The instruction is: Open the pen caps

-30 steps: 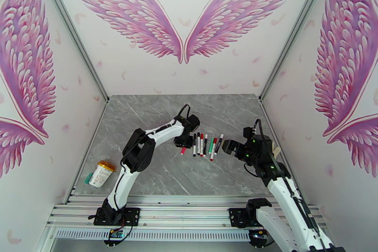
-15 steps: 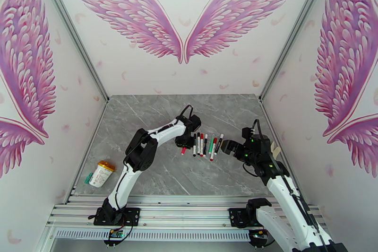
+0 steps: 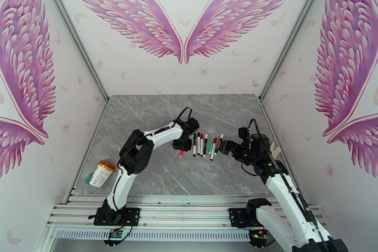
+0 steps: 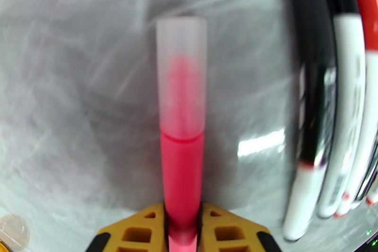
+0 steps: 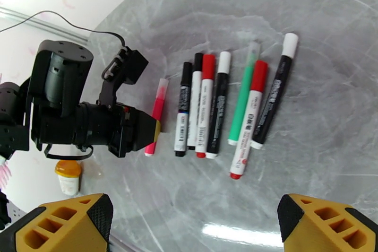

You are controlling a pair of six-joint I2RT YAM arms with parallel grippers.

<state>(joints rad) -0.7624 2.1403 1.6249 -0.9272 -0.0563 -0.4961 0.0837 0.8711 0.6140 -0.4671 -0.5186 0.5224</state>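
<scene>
Your left gripper has clamped shut on the pink pen near its near end, just left of the pen row. It lies near-to-far, translucent cap pointing far. Your right gripper gapes wide.

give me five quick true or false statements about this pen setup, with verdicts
1. The left gripper is shut on the pink pen. True.
2. The pink pen's cap is already off. False: the translucent cap sits on the pen's end.
3. The right gripper holds a black pen. False: its jaws stand open with nothing between them.
4. The green pen lies right beside a red-capped pen. True.
5. The orange-lidded bottle sits among the pens. False: it is near the left edge of the table, well apart from them.
</scene>
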